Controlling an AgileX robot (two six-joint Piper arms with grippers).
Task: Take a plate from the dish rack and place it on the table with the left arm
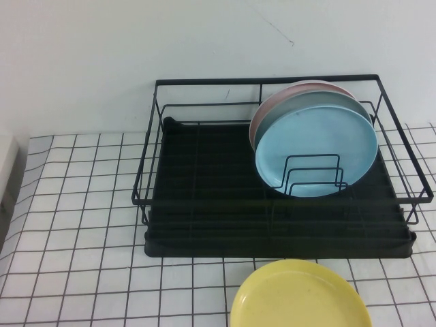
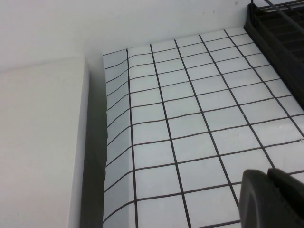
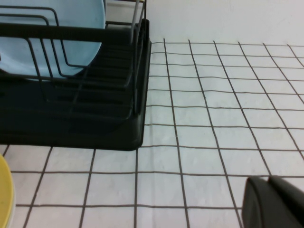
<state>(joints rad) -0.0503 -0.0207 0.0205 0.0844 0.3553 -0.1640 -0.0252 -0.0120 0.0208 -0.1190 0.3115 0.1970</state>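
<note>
The yellow plate (image 1: 300, 296) lies flat on the gridded table (image 1: 82, 204) just in front of the black dish rack (image 1: 272, 246); its edge also shows in the right wrist view (image 3: 4, 190). Neither arm shows in the high view. My left gripper (image 2: 267, 172) is shut and empty, low over the bare cloth (image 2: 190, 118) to the left of the rack (image 2: 280, 33). My right gripper (image 3: 269, 179) is shut and empty over the cloth (image 3: 213, 118) to the right of the rack (image 3: 71, 128).
A light blue plate (image 1: 317, 146) stands upright in the rack's right half, with a mint-green plate (image 1: 300, 107) and a pink plate (image 1: 286, 99) behind it. A white box (image 2: 38, 142) stands at the table's left edge. A white wall is behind.
</note>
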